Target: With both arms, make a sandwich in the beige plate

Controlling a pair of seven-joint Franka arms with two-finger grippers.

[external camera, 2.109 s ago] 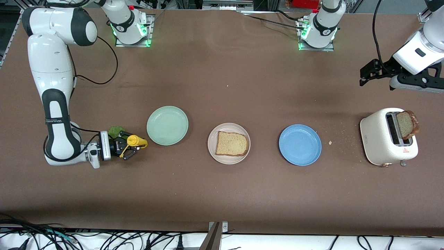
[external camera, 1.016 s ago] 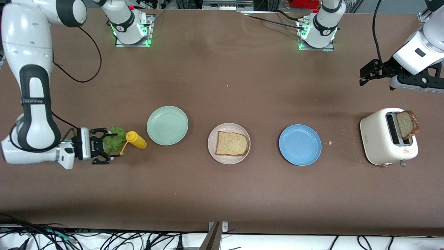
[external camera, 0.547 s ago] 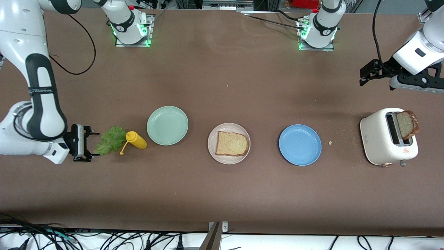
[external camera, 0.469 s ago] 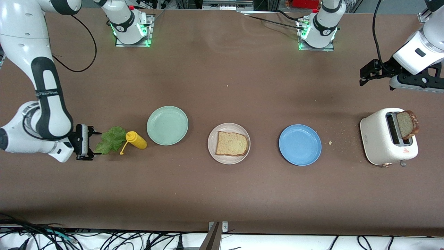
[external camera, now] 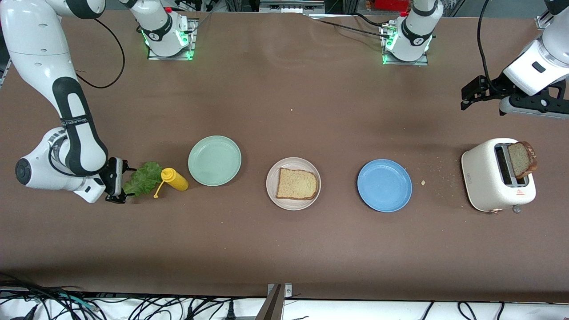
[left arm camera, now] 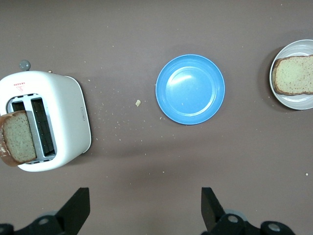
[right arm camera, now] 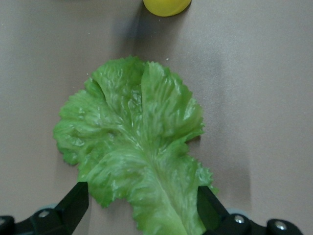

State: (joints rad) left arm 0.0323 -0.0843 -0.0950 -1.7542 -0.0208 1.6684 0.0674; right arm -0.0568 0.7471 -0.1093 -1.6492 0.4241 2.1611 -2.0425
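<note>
Right gripper (right arm camera: 142,215) hanging open, fingers straddling stem end of ruffled green lettuce leaf (right arm camera: 137,152). Risk: thin leaf tearing or slipping, yellow squeeze bottle (external camera: 175,180) just ahead getting knocked. Left gripper (left arm camera: 144,210) waiting open above white toaster (left arm camera: 63,122).

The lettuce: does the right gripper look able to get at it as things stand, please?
Probably yes. The right gripper is open with its fingers either side of the lettuce's near end, nothing lying over the leaf. The mustard bottle lies at the leaf's other end, clear of the fingers.
</note>
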